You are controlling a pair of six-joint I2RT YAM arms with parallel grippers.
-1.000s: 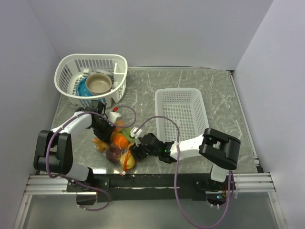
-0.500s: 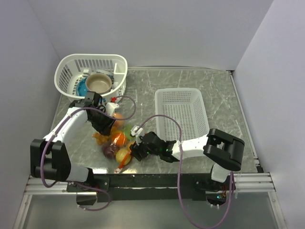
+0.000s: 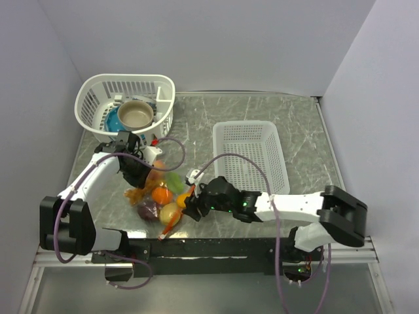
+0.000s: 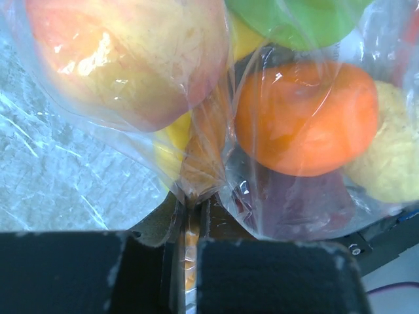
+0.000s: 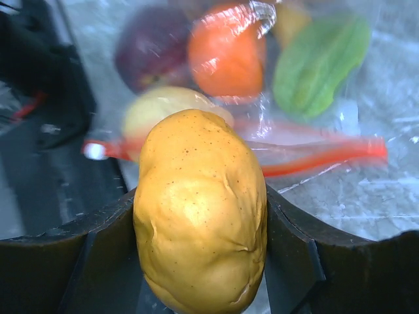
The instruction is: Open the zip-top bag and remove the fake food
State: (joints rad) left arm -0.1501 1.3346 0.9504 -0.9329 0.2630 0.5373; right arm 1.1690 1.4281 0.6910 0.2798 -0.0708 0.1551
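the right gripper (image 5: 198,255) clamped one yellow-brown piece (image 5: 200,196) beside the zip-top bag (image 3: 159,196), which lay on the table (image 3: 301,124) near its front edge. the left gripper (image 4: 190,235) pinched a fold of its plastic; the other fake food (image 4: 304,118) sat inside.

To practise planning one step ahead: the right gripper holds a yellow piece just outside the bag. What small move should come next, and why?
Probably carry it clear of the bag and set it down. The right gripper is shut on the yellow piece, which is outside the zip-top bag. The left gripper pinches the bag's edge.
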